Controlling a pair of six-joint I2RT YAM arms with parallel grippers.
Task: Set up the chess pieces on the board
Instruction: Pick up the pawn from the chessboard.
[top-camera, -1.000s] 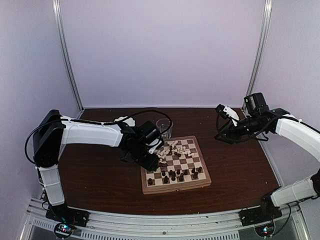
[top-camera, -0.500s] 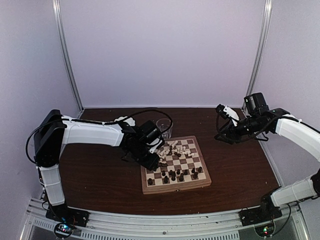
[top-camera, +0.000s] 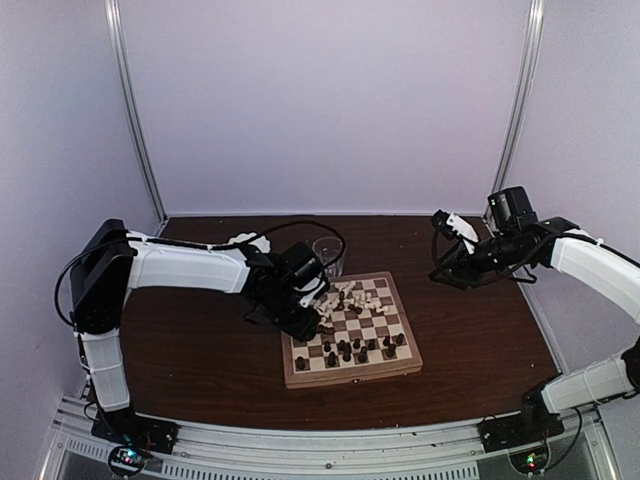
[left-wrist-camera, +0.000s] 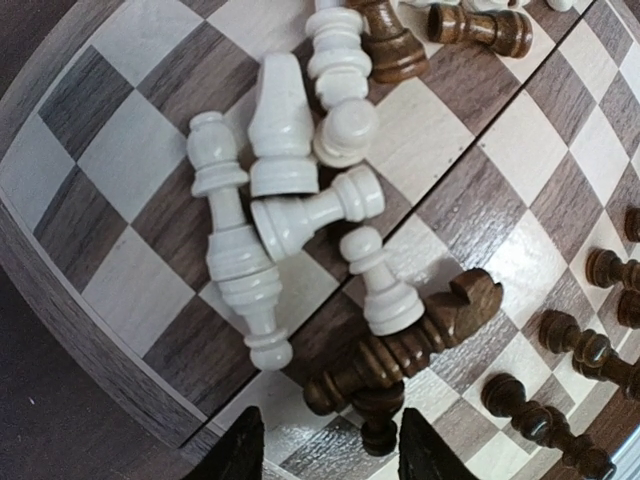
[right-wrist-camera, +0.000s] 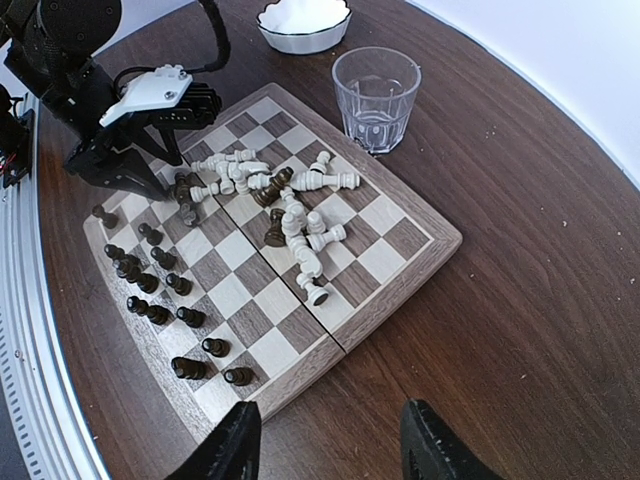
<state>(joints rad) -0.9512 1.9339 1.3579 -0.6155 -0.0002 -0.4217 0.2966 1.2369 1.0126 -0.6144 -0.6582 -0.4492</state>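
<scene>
The left hand (left-wrist-camera: 325, 455) hung low over the board (top-camera: 352, 374), fingers spread and nothing between them. Most of the chess pieces (right-wrist-camera: 285, 215) lay toppled in a heap on the squares, with a few dark ones standing in rows off to this hand's right. Just ahead of its fingertips a dark knight (left-wrist-camera: 405, 345) lay on its side. Its long axis slanted across the gap, base toward the left finger, head further ahead and to the right. A fallen white pawn (left-wrist-camera: 380, 290) touched it on the far side. The right hand (right-wrist-camera: 325, 445), also spread and empty, was held high over the worktop (right-wrist-camera: 520, 300), the board well ahead of and below it. The left arm was plainly nearer, and it would likely need to turn so the fingers closed across the knight's narrow body, not along it
</scene>
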